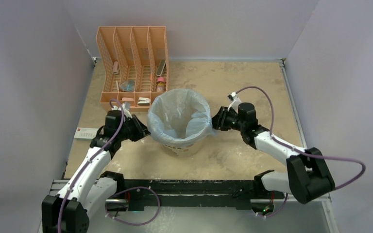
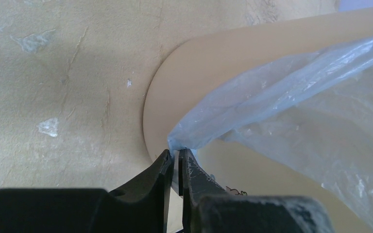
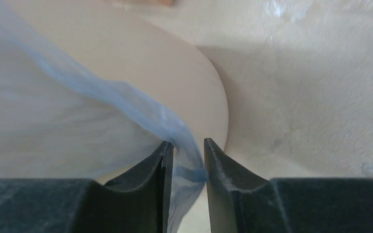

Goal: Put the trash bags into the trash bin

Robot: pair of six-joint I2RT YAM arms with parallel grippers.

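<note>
Light-blue film of the trash bag (image 1: 179, 114) lines the trash bin (image 1: 182, 147) in the middle of the table (image 1: 252, 87), its mouth spread over the rim. At the rim's left side the left gripper (image 2: 175, 154) is almost closed, with film at its tips; I cannot tell whether it pinches. At the rim's right side the right gripper (image 3: 188, 145) is parted, with film hanging between its jaws. An orange organizer (image 1: 133, 63) stands at the far-left corner.

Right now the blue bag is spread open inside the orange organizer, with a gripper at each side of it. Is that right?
Not quite. The bag is spread open inside the cream bin, not the orange organizer behind it. The left gripper and right gripper are indeed at each side. The top view shows this.
</note>
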